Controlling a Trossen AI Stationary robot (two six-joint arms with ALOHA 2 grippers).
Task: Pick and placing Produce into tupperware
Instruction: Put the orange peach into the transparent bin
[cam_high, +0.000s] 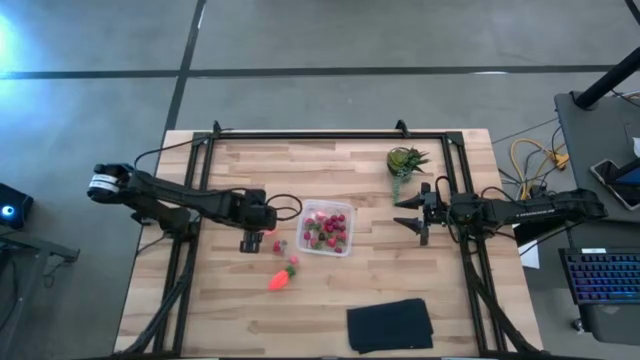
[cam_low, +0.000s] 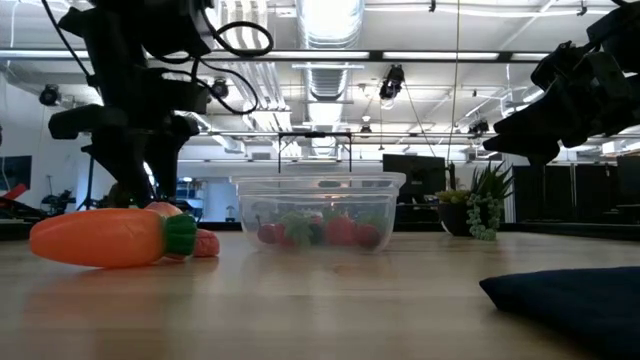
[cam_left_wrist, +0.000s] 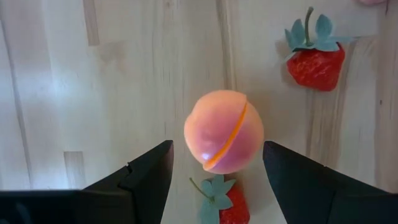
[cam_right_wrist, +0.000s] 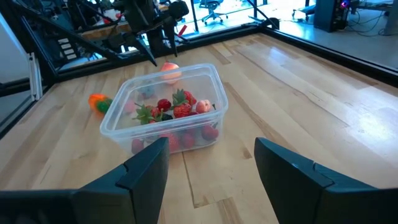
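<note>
A pink-orange round fruit (cam_left_wrist: 224, 130) rests on the wooden table just left of the clear tupperware (cam_high: 327, 228), which holds several red berries (cam_right_wrist: 177, 106). My left gripper (cam_left_wrist: 217, 149) hangs above the fruit, pointing steeply down and open. Both of its fingers are still higher than the fruit, without touching it. Two loose strawberries (cam_left_wrist: 314, 62) (cam_left_wrist: 227, 205) lie close to the fruit. An orange carrot piece (cam_high: 282, 278) with a green top lies nearer the front edge. My right gripper (cam_high: 410, 214) waits open to the right of the tupperware, nothing between its fingers.
A spiky green potted plant (cam_high: 405, 160) stands at the far right, close to my right arm. A black folded cloth (cam_high: 390, 325) lies at the front right edge. A black frame (cam_high: 330, 135) runs around the table's far and side edges.
</note>
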